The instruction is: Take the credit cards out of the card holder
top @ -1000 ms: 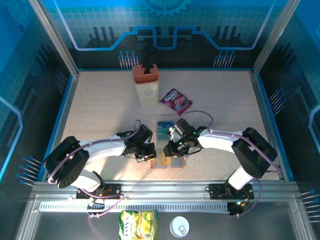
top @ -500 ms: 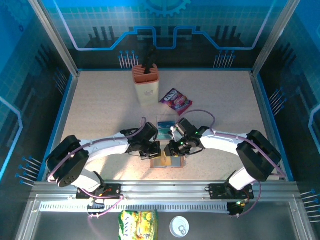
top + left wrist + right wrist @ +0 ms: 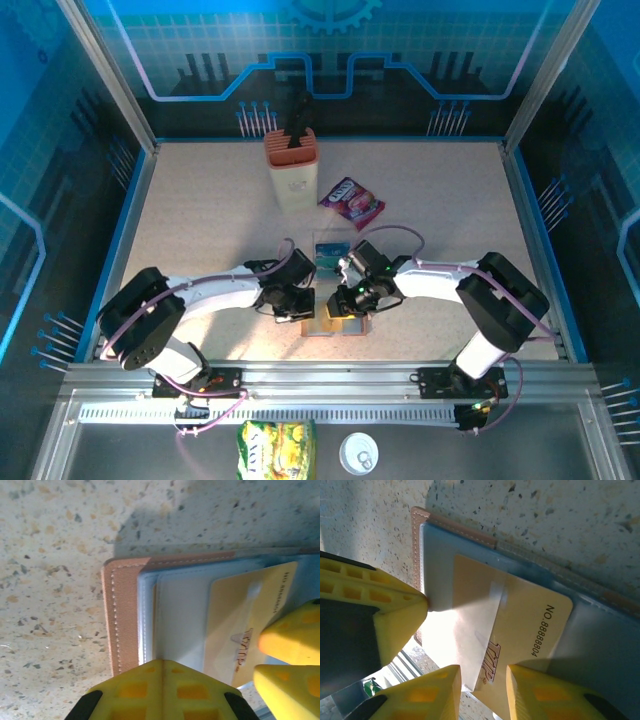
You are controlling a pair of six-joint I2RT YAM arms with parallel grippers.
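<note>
The card holder lies open near the tabletop's front edge, between the left hand and the right hand. A credit card sits partly in its sleeve. Another credit card lies just behind the holder, and the snack packet lies farther back.

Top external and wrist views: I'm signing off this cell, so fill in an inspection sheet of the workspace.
Surface: speckled beige table, no spills seen.
Job's things: card holder open near the front edge; yellow card partly out of its clear sleeve; teal card on the table behind.
Clutter: beige knife block, purple snack packet; green packet and round white object beyond the front rail.
Grippers: left pincer shut, tip at the holder's left side; right pincer with jaws apart, tips over the yellow card.
Cables: purple cables along both arms.
Surroundings: blue-lit enclosure walls.
</note>
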